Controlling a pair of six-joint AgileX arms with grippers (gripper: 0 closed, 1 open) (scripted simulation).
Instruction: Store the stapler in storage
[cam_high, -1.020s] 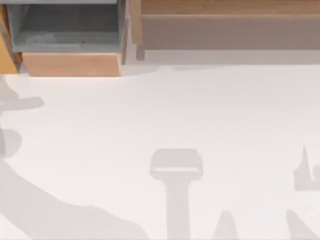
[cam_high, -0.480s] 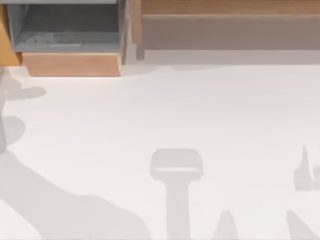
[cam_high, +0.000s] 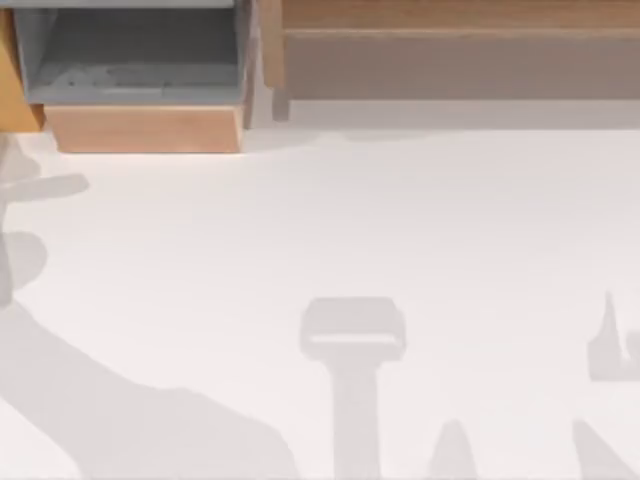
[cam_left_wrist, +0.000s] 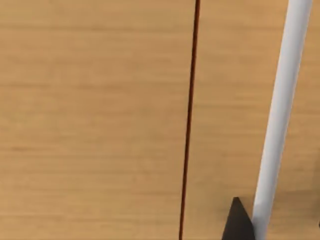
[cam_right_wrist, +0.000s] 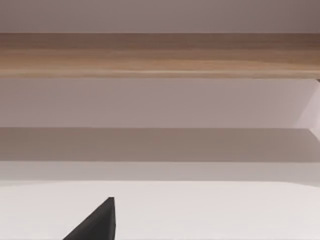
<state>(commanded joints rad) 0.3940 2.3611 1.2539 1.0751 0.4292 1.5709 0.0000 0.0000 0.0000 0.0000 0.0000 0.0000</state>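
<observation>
Left jaws: in the left wrist view, a dark tip (cam_left_wrist: 238, 224) of my left jaws stood just beside a white bar (cam_left_wrist: 280, 125). The bar ran across a tan wooden panel (cam_left_wrist: 90, 125) that lay directly ahead of the jaws. A thin dark seam (cam_left_wrist: 190, 125) divided this panel on the side of the tip away from the bar. I could not tell whether the left jaws were open, closed or gripping anything.

Right jaws: in the right wrist view, a dark tip (cam_right_wrist: 97, 225) of my right jaws hung over the white counter (cam_right_wrist: 210, 210). Well ahead of them, a long wooden board (cam_right_wrist: 160, 55) ran across a pale wall, with a shaded recess (cam_right_wrist: 160, 145) beneath it. I could not tell the state of the right jaws either.

Storage: in the top view, a wooden drawer (cam_high: 140, 128) with a grey interior (cam_high: 130, 50) sat at the far left of the counter. A long wooden cabinet (cam_high: 450, 15) extended from beside it to the far right. A pale smear lay on the grey floor of the drawer, and I could not identify it.

Counter: grey shadows (cam_high: 352, 330) fell across its near half.

Stapler: I could not tell where the stapler was in relation to either set of jaws.
</observation>
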